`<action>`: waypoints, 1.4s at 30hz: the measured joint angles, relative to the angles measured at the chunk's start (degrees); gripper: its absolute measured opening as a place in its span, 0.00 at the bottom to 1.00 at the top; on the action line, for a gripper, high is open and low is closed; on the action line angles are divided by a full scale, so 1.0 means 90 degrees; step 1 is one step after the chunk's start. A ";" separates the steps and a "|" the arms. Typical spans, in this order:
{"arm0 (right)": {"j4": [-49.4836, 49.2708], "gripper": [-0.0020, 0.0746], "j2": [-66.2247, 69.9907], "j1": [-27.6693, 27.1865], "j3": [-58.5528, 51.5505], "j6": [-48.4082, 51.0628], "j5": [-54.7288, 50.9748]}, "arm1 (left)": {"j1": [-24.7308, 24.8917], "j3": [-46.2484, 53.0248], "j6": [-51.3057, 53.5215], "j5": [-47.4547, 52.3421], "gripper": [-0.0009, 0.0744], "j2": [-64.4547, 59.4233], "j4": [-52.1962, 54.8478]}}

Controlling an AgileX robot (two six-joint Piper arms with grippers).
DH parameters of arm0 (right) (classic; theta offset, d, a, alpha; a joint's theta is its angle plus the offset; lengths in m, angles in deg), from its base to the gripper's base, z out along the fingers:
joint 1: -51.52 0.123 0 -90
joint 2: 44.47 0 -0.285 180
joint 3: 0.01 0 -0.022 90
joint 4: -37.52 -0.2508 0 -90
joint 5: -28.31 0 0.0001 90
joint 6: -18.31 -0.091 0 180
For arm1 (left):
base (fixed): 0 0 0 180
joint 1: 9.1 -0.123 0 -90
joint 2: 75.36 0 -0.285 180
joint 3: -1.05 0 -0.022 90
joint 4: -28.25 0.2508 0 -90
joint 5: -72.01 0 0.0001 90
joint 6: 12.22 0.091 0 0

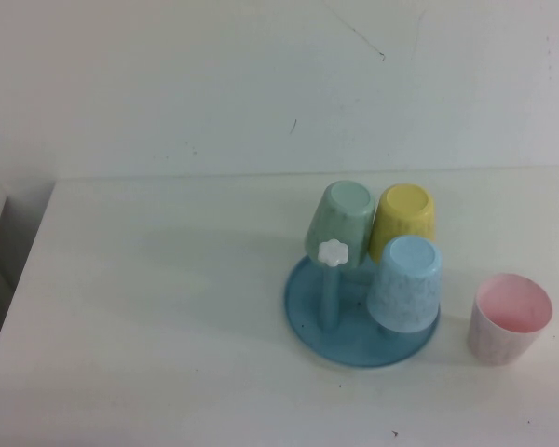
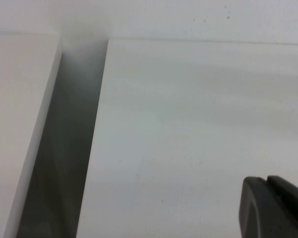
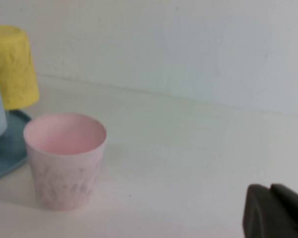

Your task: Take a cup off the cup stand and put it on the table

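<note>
The small tapered plastic cup (image 1: 509, 318), pale pinkish-white and speckled outside and pink inside, stands upright with its mouth up on the large plain white tabletop (image 1: 168, 317). It is just beside the round blue plastic cup stand (image 1: 354, 346), on the stand's right side, and does not touch it. In the right wrist view the same cup (image 3: 65, 159) stands free on the table, with the blue rim of the stand (image 3: 9, 148) next to it.

On the stand three other cups hang upside down on the pegs: a mint green cup (image 1: 341, 223) at the back left, a yellow cup (image 1: 403, 222) at the back right, and a light blue speckled cup (image 1: 405, 283) at the front right, the nearest one to the pink cup. One blue peg with a white flower-shaped cap (image 1: 334, 253) at the front left of the stand carries no cup.

The right gripper (image 3: 275, 212) shows only as a dark tip in its wrist view, away from the pink cup, holding nothing; whether its fingers are apart or together I cannot tell. The left gripper (image 2: 273, 207) is also only a dark tip over bare table near the table's edge, far from the stand, and its fingers I cannot tell either.
</note>
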 joint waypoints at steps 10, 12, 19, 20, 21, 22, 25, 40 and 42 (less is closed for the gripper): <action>0.0164 0.02 0.0000 -0.0024 0.0000 -0.0057 -0.1162 | 0.0000 0.0000 0.0000 0.0000 0.01 0.0000 0.0014; 0.0179 0.02 0.0000 -0.0024 0.0011 -0.0060 -0.1168 | 0.0000 0.0000 0.0000 0.0000 0.01 0.0000 0.0014; 0.0251 0.02 0.0000 -0.0026 0.0011 -0.0183 -0.1204 | 0.0000 0.0000 0.0000 0.0000 0.01 0.0000 0.0014; 0.0268 0.02 0.0000 -0.0026 0.0011 -0.0186 -0.1213 | 0.0000 0.0000 0.0000 0.0000 0.01 0.0000 0.0014; 0.0268 0.02 0.0000 -0.0026 0.0011 -0.0197 -0.1213 | 0.0000 0.0000 0.0000 0.0000 0.01 0.0000 0.0014; 0.0272 0.02 0.0000 -0.0026 0.0011 -0.0237 -0.1213 | 0.0000 0.0000 0.0000 0.0000 0.01 0.0000 0.0014; 0.0320 0.02 0.0000 -0.0026 0.0011 -0.0292 -0.1213 | 0.0000 0.0000 0.0000 0.0000 0.01 0.0000 0.0014; 0.0410 0.02 0.0000 -0.0026 0.0011 -0.0376 -0.1213 | 0.0000 0.0000 0.0000 0.0000 0.01 0.0000 0.0014; 0.0410 0.02 0.0000 -0.0026 0.0011 -0.0376 -0.1213 | 0.0000 0.0000 0.0000 0.0000 0.01 0.0000 0.0014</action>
